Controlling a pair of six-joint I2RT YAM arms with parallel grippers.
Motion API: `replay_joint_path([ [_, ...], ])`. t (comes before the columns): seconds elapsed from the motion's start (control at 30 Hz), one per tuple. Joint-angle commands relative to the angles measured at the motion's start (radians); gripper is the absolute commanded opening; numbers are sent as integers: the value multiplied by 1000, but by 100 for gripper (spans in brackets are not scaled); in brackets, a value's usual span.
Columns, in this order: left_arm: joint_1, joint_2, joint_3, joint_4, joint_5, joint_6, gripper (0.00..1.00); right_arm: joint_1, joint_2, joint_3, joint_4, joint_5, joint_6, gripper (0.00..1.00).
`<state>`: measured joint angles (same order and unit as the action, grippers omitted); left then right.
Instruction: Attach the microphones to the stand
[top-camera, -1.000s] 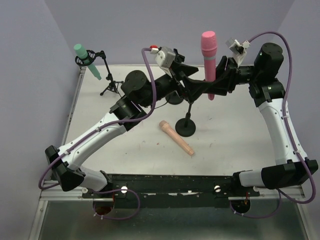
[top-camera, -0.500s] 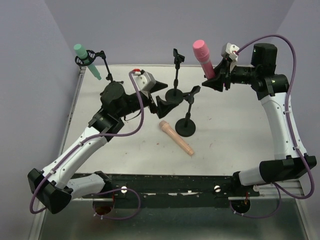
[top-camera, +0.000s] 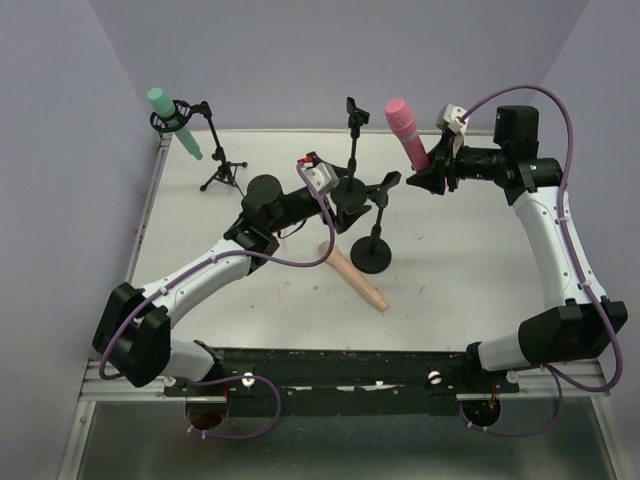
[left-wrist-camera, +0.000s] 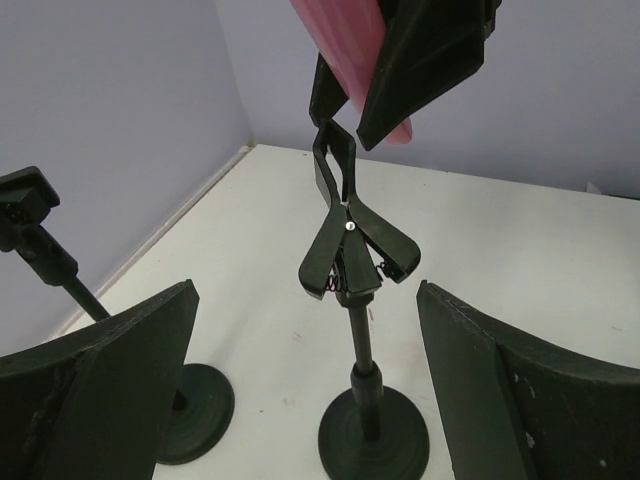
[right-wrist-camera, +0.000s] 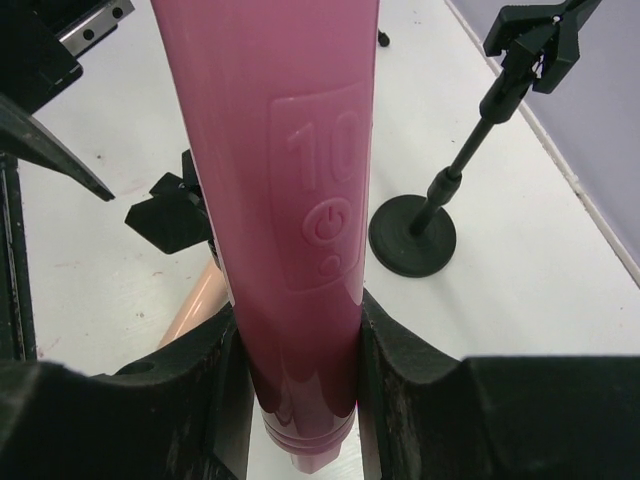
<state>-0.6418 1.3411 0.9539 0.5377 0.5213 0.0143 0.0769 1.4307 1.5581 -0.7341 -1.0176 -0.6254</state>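
The right hand (top-camera: 430, 170) is clamping the pink microphone (top-camera: 404, 127) near its tail and tilting it above the bench (top-camera: 470, 280), apparently to line it up with the spring clip (left-wrist-camera: 345, 235) on the near stand (top-camera: 372, 255). The left hand (left-wrist-camera: 306, 300), fingers apart, is flanking that stand (probably to steady it). The teal microphone (top-camera: 172, 122) is sitting in the tripod stand (top-camera: 220, 170), and the peach microphone (top-camera: 365, 288) is lying on the bench.

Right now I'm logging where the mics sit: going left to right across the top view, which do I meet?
Teal mic → peach mic → pink mic, held in the right end effector.
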Motion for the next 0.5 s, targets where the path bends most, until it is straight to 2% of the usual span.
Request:
replay_joint_path([
  [0.0,-16,58,42,131,37,3,98,-11,-12,-16,52,-9,12,6],
  [0.17,-45,76,29,146,33,-7,98,-19,-7,-21,56,-18,18,6],
  [0.47,-127,104,-23,226,-208,-5,98,-26,7,-35,82,-47,44,7],
])
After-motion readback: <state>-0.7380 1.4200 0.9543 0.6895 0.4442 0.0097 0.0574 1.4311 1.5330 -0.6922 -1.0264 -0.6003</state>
